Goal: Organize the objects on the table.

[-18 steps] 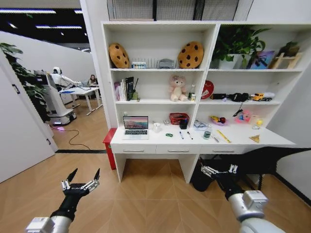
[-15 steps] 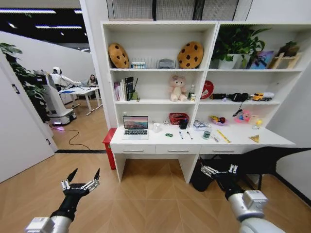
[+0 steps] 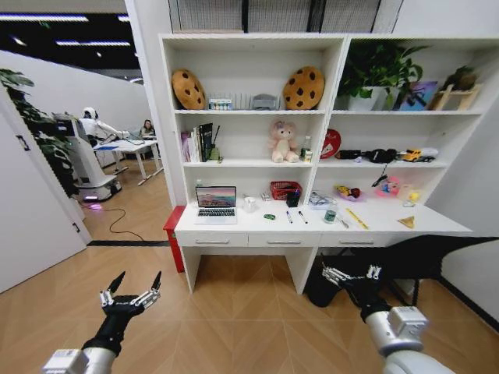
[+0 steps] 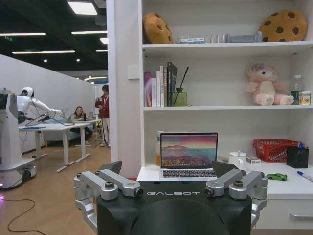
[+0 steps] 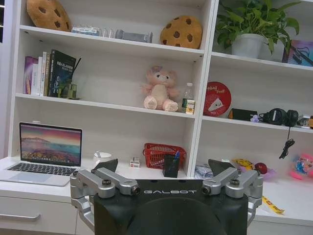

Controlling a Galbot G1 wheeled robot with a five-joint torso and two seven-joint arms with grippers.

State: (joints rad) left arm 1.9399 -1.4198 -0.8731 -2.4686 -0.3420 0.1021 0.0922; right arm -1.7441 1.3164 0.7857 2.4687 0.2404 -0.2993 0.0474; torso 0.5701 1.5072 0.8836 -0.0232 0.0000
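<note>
Head view: the table [image 3: 234, 228] is seen well ahead; laptop [image 3: 217, 205] at its left end, green toy car [image 3: 270, 216], marker pens [image 3: 295, 216] and teal can [image 3: 330, 216] mid-desk.
Left gripper [image 3: 130, 290]: held well above table height, fingers spread, empty.
Right gripper [image 3: 351, 273]: held well above table height, spread, empty.
Left wrist view: laptop is framed between parted fingers, toy car outside them to the right.
Right wrist view: laptop is seen beside a red basket [image 5: 164, 154].

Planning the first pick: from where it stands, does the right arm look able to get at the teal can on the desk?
Probably not yet. The right gripper, open, is held well above table height in front of the desk, well short of the teal can. Nothing blocks the way.
</note>
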